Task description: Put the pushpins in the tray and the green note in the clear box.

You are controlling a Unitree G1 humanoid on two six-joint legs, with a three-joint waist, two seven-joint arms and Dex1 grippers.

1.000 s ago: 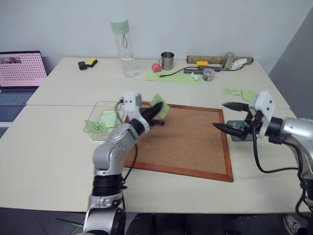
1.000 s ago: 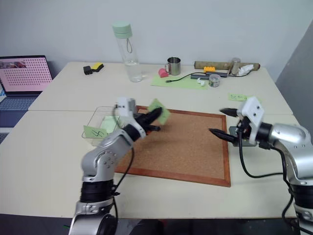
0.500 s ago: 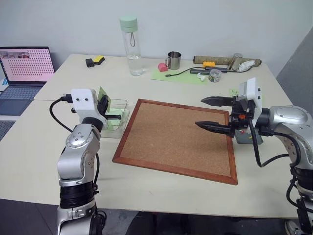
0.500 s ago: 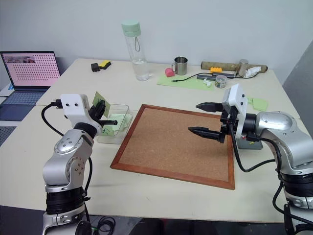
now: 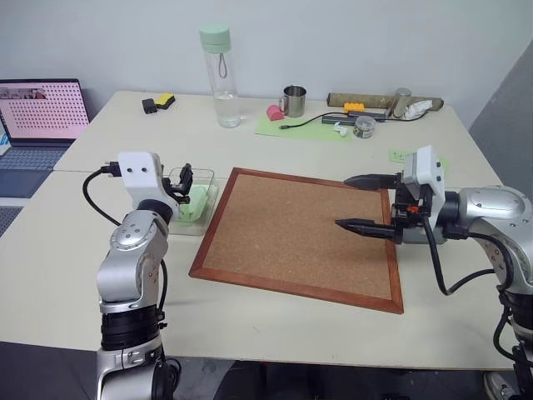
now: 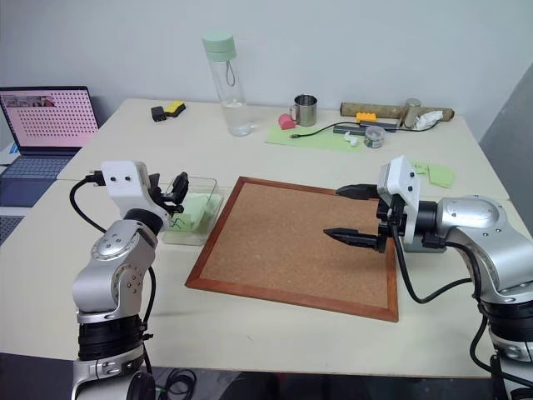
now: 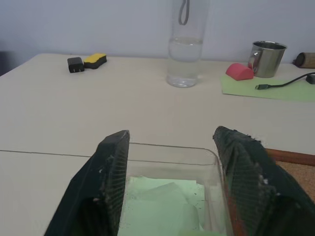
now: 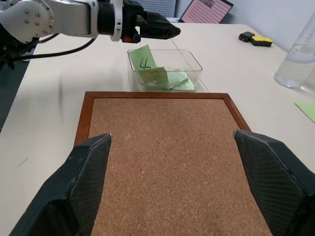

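Pale desk (image 5: 275, 329) under me, white wall behind. My left gripper (image 5: 182, 180) hangs released over the clear box (image 6: 208, 185), fingers spread, nothing between them. Inside the box lie light green notes; the green note (image 8: 143, 58) with the black scribble leans tilted against the box wall. My right gripper (image 6: 348, 213) hovers wide apart and empty over the cork board (image 5: 300, 237), near its edge. Behind that arm, a dark grey tray (image 5: 405, 230) peeks out just beside the board.
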